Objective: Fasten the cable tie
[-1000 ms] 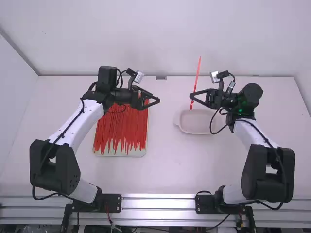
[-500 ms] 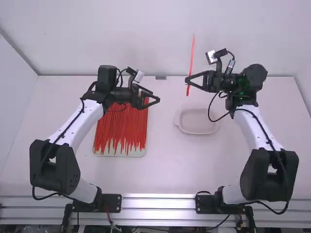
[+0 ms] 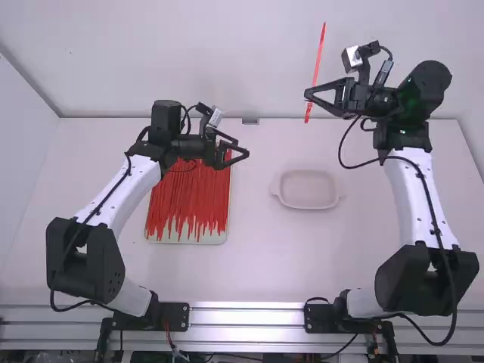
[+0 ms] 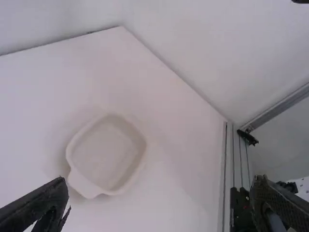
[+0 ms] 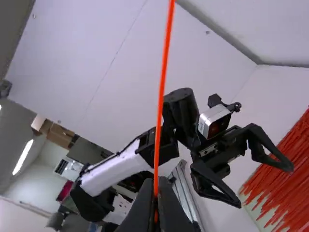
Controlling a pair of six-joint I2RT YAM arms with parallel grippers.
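Where the right arm stands raised high above the desk point(image 3: 363, 249), the right pincer point(image 3: 308, 93) is pinched fully together on a single red cable tie point(image 3: 318, 54). The grip sits low on the strip. Most of the tie rises nearly upright above the pincer, leaning a little, and a short stub hangs beneath it. In the right wrist view the two fingers point(image 5: 145, 208) meet around the tie point(image 5: 162, 87) with no gap showing, and the strip runs straight away from them. Beyond the right pincer, across the desk, is the left pincer point(image 5: 265, 186), its two triangular fingers spread well apart and holding nothing.

From above, the left pincer point(image 3: 239, 156) hovers over the far corner of a tray point(image 3: 185, 239) heaped with loose red ties point(image 3: 189, 197). The heap lies under and behind it, toward its own arm's base. Ahead of the left pincer, a shallow white dish point(image 3: 306, 189) rests on the desk, and the left wrist view shows this dish point(image 4: 106, 152) between the wide-open fingers point(image 4: 41, 205). The dish sits lower than the right pincer, well apart from the held tie.
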